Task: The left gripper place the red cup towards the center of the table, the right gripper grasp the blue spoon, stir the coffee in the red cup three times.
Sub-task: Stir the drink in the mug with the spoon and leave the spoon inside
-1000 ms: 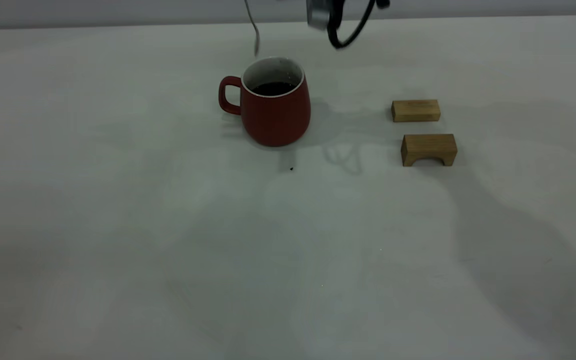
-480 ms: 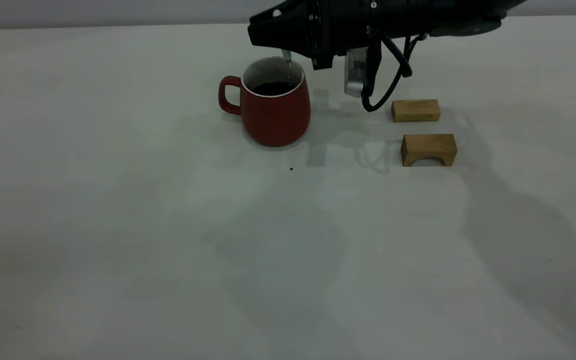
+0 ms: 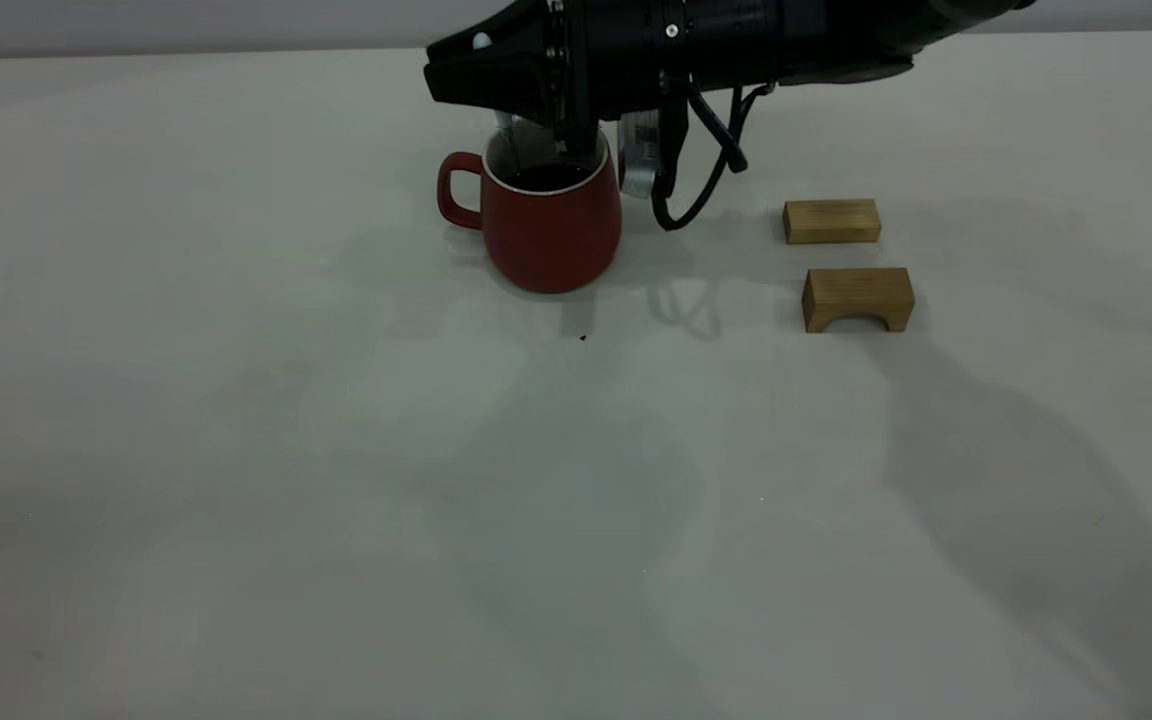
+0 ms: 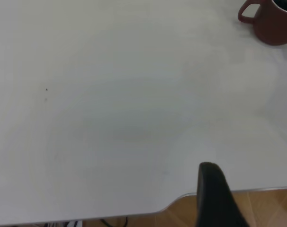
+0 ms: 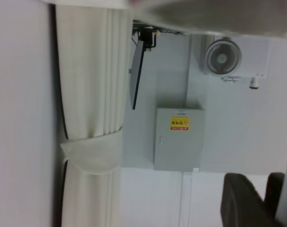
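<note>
The red cup (image 3: 548,230) stands upright on the table (image 3: 316,470) at the back middle, handle to the left, with dark coffee (image 3: 546,178) inside. My right gripper (image 3: 446,72) lies level just above the cup's rim, fingers pointing left, shut on the blue spoon (image 3: 505,127). The spoon's grey neck hangs down into the cup at its left inner side; its bowl is hidden. The right wrist view faces a room wall, with the right gripper (image 5: 255,174) low in it. My left gripper (image 4: 252,194) hovers open over the table's edge, far from the red cup (image 4: 273,23).
Two wooden blocks sit right of the cup: a flat one (image 3: 831,221) and an arched one (image 3: 857,298). A tiny dark speck (image 3: 582,337) lies just in front of the cup. A black cable loop (image 3: 696,190) hangs from the right arm beside the cup.
The right arm came down into view over the cup and slid left. The spoon went from above the rim into the cup, then from its right side to its left.
</note>
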Robot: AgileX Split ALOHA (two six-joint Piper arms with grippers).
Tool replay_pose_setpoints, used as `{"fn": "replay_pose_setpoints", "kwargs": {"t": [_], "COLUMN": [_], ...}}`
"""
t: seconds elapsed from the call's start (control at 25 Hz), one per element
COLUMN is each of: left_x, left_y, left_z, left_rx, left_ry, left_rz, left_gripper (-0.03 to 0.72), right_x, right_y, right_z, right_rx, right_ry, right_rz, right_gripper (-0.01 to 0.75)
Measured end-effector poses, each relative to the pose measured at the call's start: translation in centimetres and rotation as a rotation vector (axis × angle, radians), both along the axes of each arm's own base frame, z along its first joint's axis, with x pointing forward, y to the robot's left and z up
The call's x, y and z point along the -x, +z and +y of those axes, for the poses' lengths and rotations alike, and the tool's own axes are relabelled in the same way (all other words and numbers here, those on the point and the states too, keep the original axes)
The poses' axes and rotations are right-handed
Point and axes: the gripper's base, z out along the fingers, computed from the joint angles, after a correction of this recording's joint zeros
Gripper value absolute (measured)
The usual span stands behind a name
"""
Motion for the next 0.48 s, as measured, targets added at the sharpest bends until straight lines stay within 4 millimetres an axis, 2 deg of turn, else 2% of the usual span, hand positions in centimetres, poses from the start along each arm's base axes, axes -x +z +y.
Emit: {"fn": "replay_pose_setpoints", "kwargs": {"t": [0.24,0.48], "left_x": [0.0,0.0], "left_y": [0.0,0.0], "left_z": [0.0,0.0], "left_rx": [0.000,0.000], "left_ry": [0.000,0.000], "left_rz": [0.000,0.000], "left_gripper": [0.449,0.449], "right_x": [-1.4,-0.4], "right_y": [-0.1,-0.6], "right_z": [-3.0,-2.9], "right_rx": [0.022,0.040], "right_ry": [-0.041,-0.032], "right_rz": [-0.060,-0.030], "right_gripper": [0.122,0.122]}}
